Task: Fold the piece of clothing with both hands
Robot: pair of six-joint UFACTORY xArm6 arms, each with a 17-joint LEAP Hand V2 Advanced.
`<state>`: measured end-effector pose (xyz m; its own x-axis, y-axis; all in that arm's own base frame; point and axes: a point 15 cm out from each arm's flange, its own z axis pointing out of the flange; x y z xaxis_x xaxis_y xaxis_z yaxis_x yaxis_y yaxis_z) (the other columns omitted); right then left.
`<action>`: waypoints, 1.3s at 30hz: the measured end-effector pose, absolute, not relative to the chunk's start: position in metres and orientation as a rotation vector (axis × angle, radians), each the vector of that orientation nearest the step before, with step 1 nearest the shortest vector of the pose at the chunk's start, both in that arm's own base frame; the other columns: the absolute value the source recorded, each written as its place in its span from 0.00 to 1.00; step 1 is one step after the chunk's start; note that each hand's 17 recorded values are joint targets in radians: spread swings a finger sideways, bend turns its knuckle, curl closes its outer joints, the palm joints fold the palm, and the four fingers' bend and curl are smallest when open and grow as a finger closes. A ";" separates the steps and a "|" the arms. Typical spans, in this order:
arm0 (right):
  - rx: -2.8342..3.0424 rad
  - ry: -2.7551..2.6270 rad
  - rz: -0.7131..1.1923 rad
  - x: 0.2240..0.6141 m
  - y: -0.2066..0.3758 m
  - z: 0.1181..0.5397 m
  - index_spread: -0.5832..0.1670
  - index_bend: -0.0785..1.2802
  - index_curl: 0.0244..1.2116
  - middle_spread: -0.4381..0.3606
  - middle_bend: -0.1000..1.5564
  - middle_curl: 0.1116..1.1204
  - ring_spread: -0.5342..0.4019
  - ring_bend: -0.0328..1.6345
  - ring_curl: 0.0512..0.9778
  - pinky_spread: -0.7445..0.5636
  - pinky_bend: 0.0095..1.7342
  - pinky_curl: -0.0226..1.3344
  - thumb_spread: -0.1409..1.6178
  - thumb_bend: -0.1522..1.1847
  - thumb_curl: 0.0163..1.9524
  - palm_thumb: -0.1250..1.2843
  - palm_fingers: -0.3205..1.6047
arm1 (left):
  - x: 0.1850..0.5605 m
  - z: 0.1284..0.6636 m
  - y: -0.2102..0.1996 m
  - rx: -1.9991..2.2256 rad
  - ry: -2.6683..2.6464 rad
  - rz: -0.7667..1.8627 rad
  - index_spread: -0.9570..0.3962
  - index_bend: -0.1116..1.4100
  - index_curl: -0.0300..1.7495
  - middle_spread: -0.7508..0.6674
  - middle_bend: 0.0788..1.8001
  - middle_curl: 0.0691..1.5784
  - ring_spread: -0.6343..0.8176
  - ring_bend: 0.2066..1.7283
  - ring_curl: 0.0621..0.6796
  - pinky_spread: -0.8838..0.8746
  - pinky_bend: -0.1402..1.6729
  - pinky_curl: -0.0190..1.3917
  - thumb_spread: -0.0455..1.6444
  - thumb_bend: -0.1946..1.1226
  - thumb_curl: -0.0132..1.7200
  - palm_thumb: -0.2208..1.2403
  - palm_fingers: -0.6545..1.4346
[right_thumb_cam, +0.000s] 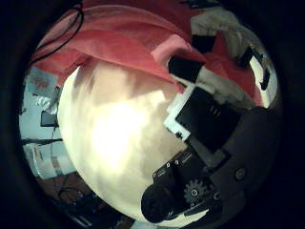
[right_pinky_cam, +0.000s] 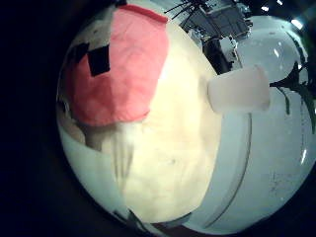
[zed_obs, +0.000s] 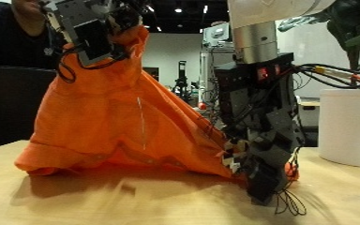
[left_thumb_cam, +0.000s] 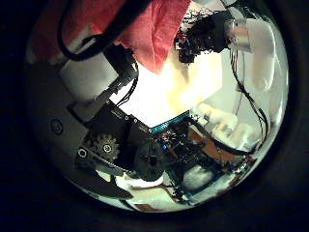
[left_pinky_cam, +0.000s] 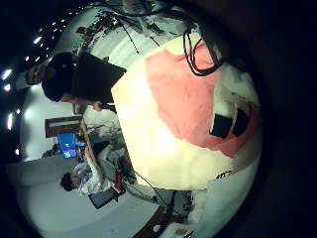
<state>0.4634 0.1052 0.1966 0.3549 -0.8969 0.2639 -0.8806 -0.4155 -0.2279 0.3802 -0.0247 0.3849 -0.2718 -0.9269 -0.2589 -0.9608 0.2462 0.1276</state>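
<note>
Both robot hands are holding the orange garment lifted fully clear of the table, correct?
Not quite. In the outside view the orange garment is only partly lifted: the left robot hand holds one end up high, while the right robot hand is down at the table and the cloth's lower edge rests on the wood.

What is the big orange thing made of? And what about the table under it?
The orange garment looks like thin, soft woven cloth: it drapes in folds and creases where the left hand lifts it. The table seems to be pale wood, smooth and matte, though it could be laminate.
</note>
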 end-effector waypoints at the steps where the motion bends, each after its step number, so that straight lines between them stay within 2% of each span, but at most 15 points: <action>1: -2.541 1.671 -0.550 0.463 0.105 0.201 0.32 0.81 0.75 0.28 0.77 0.84 0.25 0.77 0.81 0.29 0.68 0.62 0.58 0.22 0.28 0.96 0.73 | 0.379 0.386 -0.024 -1.812 2.375 0.396 0.33 0.18 0.84 0.03 0.34 0.86 0.14 0.79 0.79 0.18 0.86 0.41 0.61 0.14 0.42 0.76 0.79; 5: -2.528 1.696 -0.571 0.454 0.096 0.225 0.35 0.82 0.77 0.30 0.80 0.84 0.26 0.78 0.84 0.31 0.68 0.65 0.58 0.23 0.30 0.96 0.72 | 0.375 0.393 -0.023 -1.808 2.379 0.397 0.34 0.18 0.84 0.03 0.34 0.86 0.14 0.79 0.79 0.18 0.86 0.41 0.61 0.14 0.42 0.76 0.79; 11: -2.533 1.755 -0.564 0.421 0.075 0.272 0.39 0.84 0.80 0.32 0.82 0.84 0.27 0.79 0.87 0.33 0.67 0.70 0.57 0.22 0.35 0.96 0.71 | 0.359 0.407 -0.020 -1.792 2.415 0.420 0.34 0.18 0.84 0.03 0.34 0.86 0.14 0.79 0.79 0.18 0.85 0.41 0.61 0.14 0.42 0.76 0.79; 21: -2.605 1.773 -0.278 0.335 0.068 0.322 0.41 0.84 0.81 0.35 0.83 0.83 0.28 0.79 0.90 0.35 0.65 0.76 0.58 0.21 0.40 0.94 0.70 | 0.313 0.414 -0.016 -1.767 2.554 0.532 0.35 0.18 0.84 0.04 0.34 0.85 0.13 0.79 0.79 0.18 0.85 0.41 0.61 0.14 0.42 0.75 0.79; 27: -2.613 1.747 -0.272 0.301 0.066 0.356 0.42 0.83 0.82 0.35 0.83 0.83 0.28 0.78 0.91 0.35 0.64 0.78 0.58 0.20 0.43 0.94 0.70 | 0.278 0.420 -0.021 -1.745 2.687 0.596 0.35 0.18 0.84 0.04 0.35 0.85 0.14 0.78 0.79 0.18 0.85 0.41 0.61 0.14 0.42 0.75 0.79; 31: -2.589 1.744 -0.294 0.307 0.068 0.379 0.43 0.83 0.82 0.36 0.83 0.82 0.28 0.78 0.92 0.35 0.64 0.80 0.58 0.19 0.44 0.93 0.71 | 0.273 0.427 -0.019 -1.729 2.715 0.630 0.35 0.18 0.84 0.04 0.35 0.85 0.14 0.78 0.79 0.18 0.85 0.41 0.61 0.14 0.41 0.75 0.79; 35: -2.621 1.768 -0.254 0.330 0.075 0.373 0.43 0.83 0.82 0.36 0.83 0.82 0.28 0.78 0.92 0.35 0.63 0.81 0.59 0.17 0.46 0.92 0.71 | 0.284 0.416 -0.009 -1.758 2.705 0.710 0.35 0.18 0.84 0.04 0.35 0.85 0.14 0.78 0.79 0.18 0.85 0.41 0.61 0.14 0.41 0.75 0.79; 39: -2.683 1.813 -0.180 0.361 0.081 0.349 0.43 0.83 0.83 0.36 0.83 0.82 0.28 0.78 0.93 0.35 0.62 0.82 0.59 0.17 0.47 0.92 0.71 | 0.305 0.394 0.000 -1.815 2.701 0.776 0.35 0.18 0.85 0.04 0.35 0.84 0.14 0.78 0.79 0.18 0.85 0.41 0.61 0.13 0.41 0.75 0.79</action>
